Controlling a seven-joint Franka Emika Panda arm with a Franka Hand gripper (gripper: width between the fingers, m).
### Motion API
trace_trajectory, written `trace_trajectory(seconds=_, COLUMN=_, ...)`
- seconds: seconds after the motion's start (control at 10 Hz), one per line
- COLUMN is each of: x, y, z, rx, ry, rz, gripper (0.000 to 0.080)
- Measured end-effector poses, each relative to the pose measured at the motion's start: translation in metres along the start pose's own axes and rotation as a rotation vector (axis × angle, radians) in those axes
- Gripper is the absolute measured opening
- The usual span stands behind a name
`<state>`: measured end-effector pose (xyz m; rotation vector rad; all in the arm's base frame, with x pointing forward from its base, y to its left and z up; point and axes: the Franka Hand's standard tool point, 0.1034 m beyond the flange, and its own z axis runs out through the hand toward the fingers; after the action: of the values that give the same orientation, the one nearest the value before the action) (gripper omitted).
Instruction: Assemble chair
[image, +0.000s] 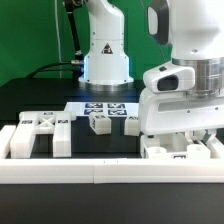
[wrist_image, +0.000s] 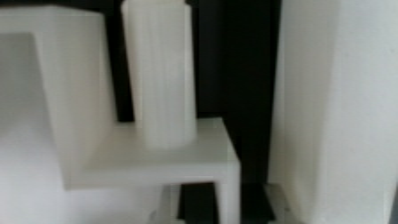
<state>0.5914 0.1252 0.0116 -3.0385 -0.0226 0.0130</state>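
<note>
The chair's white tagged pieces lie in two groups. A chunky frame piece (image: 38, 135) sits at the exterior view's left, and two small cubes (image: 98, 124) (image: 132, 124) lie in the middle. My gripper (image: 178, 138) is low at the exterior view's right, down among more white pieces (image: 165, 151) by the front rail. Its fingertips are hidden there. The wrist view is very close and blurred. It shows a ribbed white post (wrist_image: 157, 70) rising from a white block (wrist_image: 151, 160) and a tall white slab (wrist_image: 338, 100) beside them. No finger shows clearly.
The marker board (image: 105, 108) lies flat behind the cubes. A long white border rail (image: 100, 171) runs along the front. The arm's white base (image: 105, 60) stands at the back, before a green wall.
</note>
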Motion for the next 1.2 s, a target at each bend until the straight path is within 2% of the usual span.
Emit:
trace_trajectory(seconds=0.1, x=0.000, y=0.006, z=0.000, rx=-0.006, ry=-0.003, rz=0.006, gripper=0.0110)
trace_trajectory(seconds=0.2, x=0.000, y=0.011, z=0.000, rx=-0.012, ry=-0.008, rz=0.013, gripper=0.0273)
trace_trajectory(seconds=0.3, x=0.000, y=0.017, z=-0.001, rx=-0.017, ry=-0.011, rz=0.020, gripper=0.0273)
trace_trajectory(seconds=0.4, x=0.000, y=0.022, z=-0.005, rx=-0.023, ry=-0.015, rz=0.026, gripper=0.0457)
trace_trajectory(seconds=0.5, x=0.001, y=0.025, z=-0.011, rx=-0.026, ry=-0.016, rz=0.030, gripper=0.0579)
trace_trajectory(seconds=0.6, x=0.002, y=0.026, z=-0.019, rx=-0.024, ry=-0.012, rz=0.030, gripper=0.0579)
trace_trajectory(seconds=0.7, x=0.002, y=0.028, z=-0.030, rx=-0.023, ry=-0.021, rz=0.034, gripper=0.0636)
trace_trajectory(seconds=0.9, x=-0.002, y=0.036, z=-0.057, rx=-0.024, ry=-0.023, rz=0.042, gripper=0.0649)
trace_trajectory(seconds=1.1, x=-0.015, y=0.059, z=-0.076, rx=-0.036, ry=-0.022, rz=0.040, gripper=0.0649)
trace_trajectory(seconds=1.2, x=-0.029, y=0.074, z=-0.079, rx=-0.046, ry=-0.034, rz=0.065, gripper=0.0649)
